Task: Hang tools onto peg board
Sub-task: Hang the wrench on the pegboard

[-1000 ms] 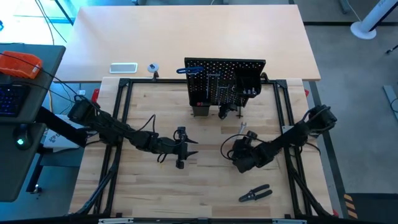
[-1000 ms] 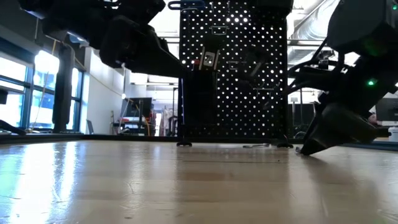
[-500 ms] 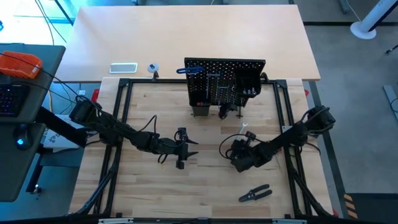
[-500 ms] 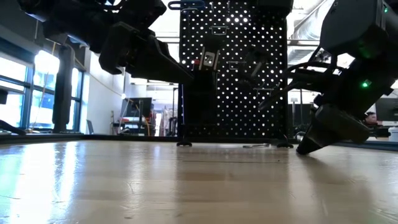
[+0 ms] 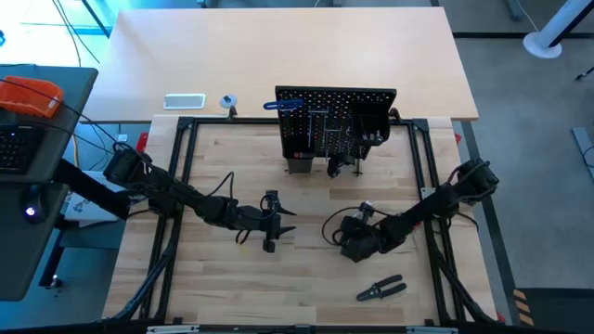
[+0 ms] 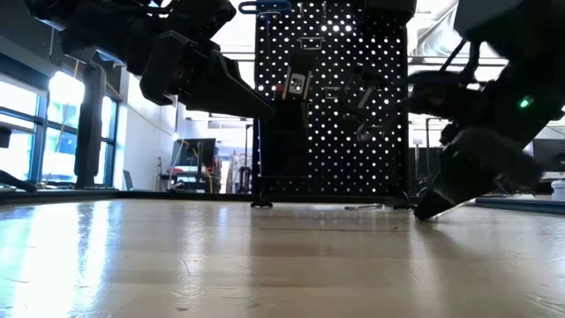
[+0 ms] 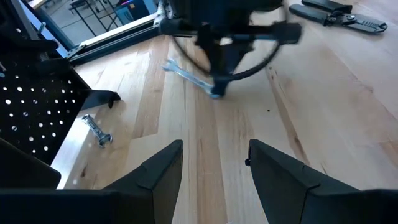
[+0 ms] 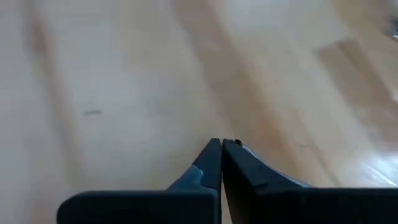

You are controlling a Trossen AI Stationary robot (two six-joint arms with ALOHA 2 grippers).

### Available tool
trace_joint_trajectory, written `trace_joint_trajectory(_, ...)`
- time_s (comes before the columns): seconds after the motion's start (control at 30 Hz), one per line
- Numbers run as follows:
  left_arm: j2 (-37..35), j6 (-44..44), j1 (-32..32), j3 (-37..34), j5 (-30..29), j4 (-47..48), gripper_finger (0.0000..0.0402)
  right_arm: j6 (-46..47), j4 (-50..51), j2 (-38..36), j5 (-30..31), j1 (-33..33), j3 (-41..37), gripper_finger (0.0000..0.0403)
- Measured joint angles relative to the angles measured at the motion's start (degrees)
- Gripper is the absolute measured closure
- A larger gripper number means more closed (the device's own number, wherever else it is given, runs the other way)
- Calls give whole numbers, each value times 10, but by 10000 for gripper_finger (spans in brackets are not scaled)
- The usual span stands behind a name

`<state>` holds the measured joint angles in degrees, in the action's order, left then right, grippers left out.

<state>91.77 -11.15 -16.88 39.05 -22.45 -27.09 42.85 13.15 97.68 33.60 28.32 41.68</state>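
Note:
The peg board (image 5: 334, 121) stands upright at the table's far middle, with tools hanging on it, among them a blue-handled key (image 5: 275, 104). A silver wrench (image 7: 186, 76) lies in front of it, with my right gripper (image 5: 349, 239) slanting down and shut on its near end. My left gripper (image 5: 286, 223) hovers open and empty to the left, facing the right gripper. Black-handled pliers (image 5: 380, 289) lie flat near the front edge. A second small wrench (image 7: 97, 130) lies by the board's foot. My right gripper pinches the wrench's near end (image 7: 211, 91) between its fingertips, slanting down from the table's right. The wrench runs from the fingers toward the peg board, ending in its open jaw (image 7: 168, 65). Its height off the wood cannot be told. The fingertips (image 6: 420, 213) are at the tabletop.
A white tray (image 5: 184, 101) and a small tape roll (image 5: 228, 101) sit on the far table, outside the black frame rail (image 5: 186, 158). Bare wood lies between the two grippers and along the near left.
My right gripper has shut on the wrench's end, tipped further down, and moved a little toward the table's left and near edge. The wrench's free end has come along, away from the peg board.

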Motion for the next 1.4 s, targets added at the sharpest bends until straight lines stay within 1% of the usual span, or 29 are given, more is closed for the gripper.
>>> trace_joint_trajectory(0.17,0,-4,3,0,-1,-1,224,-41,-12,0,-17,23,36,403)
trace_joint_trajectory(0.33,0,-5,10,0,-1,-4,224,-103,-49,0,-27,33,67,403)
trace_joint_trajectory(0.4,0,-5,13,0,1,-7,224,-108,-36,-1,-25,33,80,403)
trace_joint_trajectory(0.5,0,-5,15,0,11,-9,224,-108,19,-1,-22,33,97,402)
trace_joint_trajectory(0.6,0,-5,15,0,12,-8,224,-101,65,-2,-21,33,111,392)
trace_joint_trajectory(0.73,0,-5,15,0,13,-9,224,-118,62,-2,-32,32,122,380)
trace_joint_trajectory(0.83,2,-10,17,0,14,-16,224,-135,59,-2,-32,32,130,392)
trace_joint_trajectory(0.93,21,-15,24,1,19,-32,224,-148,58,-2,-25,32,139,400)
trace_joint_trajectory(1.1,83,-15,45,1,63,-70,224,-142,87,-3,-31,32,138,389)
trace_joint_trajectory(1.17,111,-10,52,1,87,-101,224,-143,113,-3,-46,35,137,380)
trace_joint_trajectory(1.23,139,-4,57,1,102,-139,224,-143,126,-3,-51,39,137,362)
trace_joint_trajectory(1.33,174,1,63,3,117,-189,224,-147,127,-3,-52,40,137,319)
trace_joint_trajectory(1.4,194,1,65,12,124,-201,224,-148,127,1,-52,40,137,286)
